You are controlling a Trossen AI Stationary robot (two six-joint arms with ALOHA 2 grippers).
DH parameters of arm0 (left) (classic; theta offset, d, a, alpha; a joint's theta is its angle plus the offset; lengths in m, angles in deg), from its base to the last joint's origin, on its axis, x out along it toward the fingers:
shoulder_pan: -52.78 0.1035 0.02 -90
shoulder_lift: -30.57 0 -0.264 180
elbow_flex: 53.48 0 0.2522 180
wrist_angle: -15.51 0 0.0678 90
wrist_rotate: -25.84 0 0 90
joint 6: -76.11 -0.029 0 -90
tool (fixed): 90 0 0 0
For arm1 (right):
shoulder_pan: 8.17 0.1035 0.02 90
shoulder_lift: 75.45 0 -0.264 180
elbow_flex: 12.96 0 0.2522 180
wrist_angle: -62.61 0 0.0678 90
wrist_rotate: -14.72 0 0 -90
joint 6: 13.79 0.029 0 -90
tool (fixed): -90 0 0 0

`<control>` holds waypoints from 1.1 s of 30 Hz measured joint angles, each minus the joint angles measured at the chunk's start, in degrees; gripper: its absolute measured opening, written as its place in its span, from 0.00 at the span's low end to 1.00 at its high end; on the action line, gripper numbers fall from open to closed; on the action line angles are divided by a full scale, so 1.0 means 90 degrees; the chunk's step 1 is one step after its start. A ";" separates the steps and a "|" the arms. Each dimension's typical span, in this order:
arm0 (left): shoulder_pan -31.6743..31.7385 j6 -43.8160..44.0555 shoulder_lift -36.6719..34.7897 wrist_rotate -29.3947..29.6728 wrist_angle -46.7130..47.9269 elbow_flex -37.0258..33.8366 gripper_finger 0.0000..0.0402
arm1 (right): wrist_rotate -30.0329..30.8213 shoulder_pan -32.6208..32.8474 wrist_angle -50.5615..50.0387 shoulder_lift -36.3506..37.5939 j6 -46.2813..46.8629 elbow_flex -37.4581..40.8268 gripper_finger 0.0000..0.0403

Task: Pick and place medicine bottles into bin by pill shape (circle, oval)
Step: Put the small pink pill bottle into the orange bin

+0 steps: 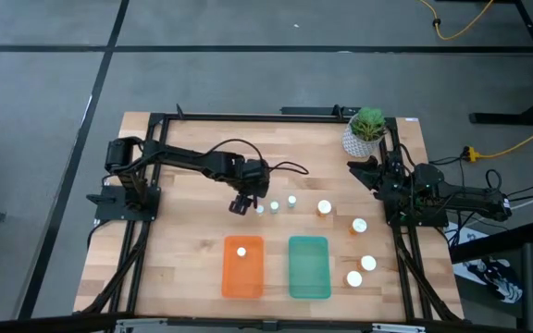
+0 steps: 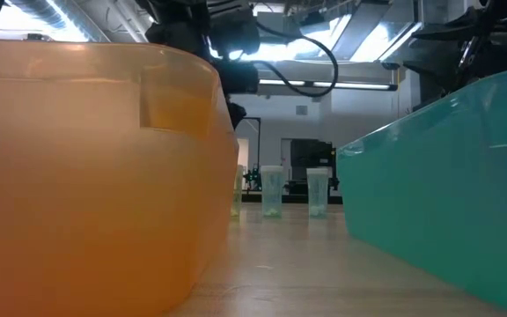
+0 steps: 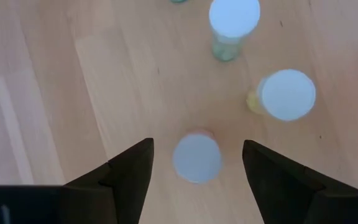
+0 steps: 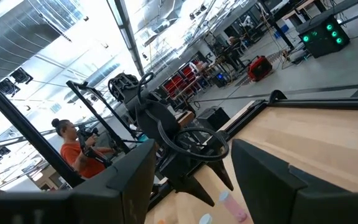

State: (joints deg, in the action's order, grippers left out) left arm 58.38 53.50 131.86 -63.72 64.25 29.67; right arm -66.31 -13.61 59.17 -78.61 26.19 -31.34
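My left gripper (image 1: 241, 204) is open, pointing down over the table's middle. Its two fingers stand on either side of a tiny white-capped bottle (image 3: 196, 157) without touching it. Two more tiny bottles (image 3: 234, 18) (image 3: 286, 94) stand just beyond it; in the high view tiny bottles stand in a row (image 1: 275, 205). One tiny bottle (image 1: 241, 251) stands in the orange tray (image 1: 229, 277). The teal tray (image 1: 309, 289) lies beside it. Several larger amber bottles (image 1: 324, 207) (image 1: 359, 225) (image 1: 368, 264) stand at the right. My right gripper (image 4: 194, 162) is open and empty at the right edge (image 1: 364, 169).
A white pot with a green plant (image 1: 366, 129) stands at the far right corner. In the low view the orange tray wall (image 2: 86, 176) and teal tray wall (image 2: 447, 176) fill the sides, with three tiny bottles (image 2: 271, 189) between them. A person in orange (image 4: 73, 149) is beyond the table.
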 joint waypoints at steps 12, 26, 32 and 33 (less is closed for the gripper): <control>0.0009 0.0012 0.0173 0.0204 -0.0284 -0.0035 0.59 | -0.0007 0.0000 -0.0017 0.0002 0.0005 0.0001 0.53; 0.0044 0.0017 0.0202 0.0172 -0.0085 -0.0035 0.58 | -0.0070 0.0000 -0.0041 0.0000 0.0020 0.0000 0.53; 0.0044 0.0018 0.0202 0.0170 -0.0093 -0.0035 0.48 | -0.0068 0.0000 -0.0041 0.0001 0.0010 0.0000 0.53; 0.0044 0.0015 0.0202 0.0172 -0.0104 -0.0035 0.47 | -0.0068 0.0000 -0.0041 0.0001 0.0009 0.0002 0.53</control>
State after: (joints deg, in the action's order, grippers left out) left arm 58.77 53.63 133.68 -62.16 63.31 29.36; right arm -66.92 -13.61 58.80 -78.60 26.27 -31.32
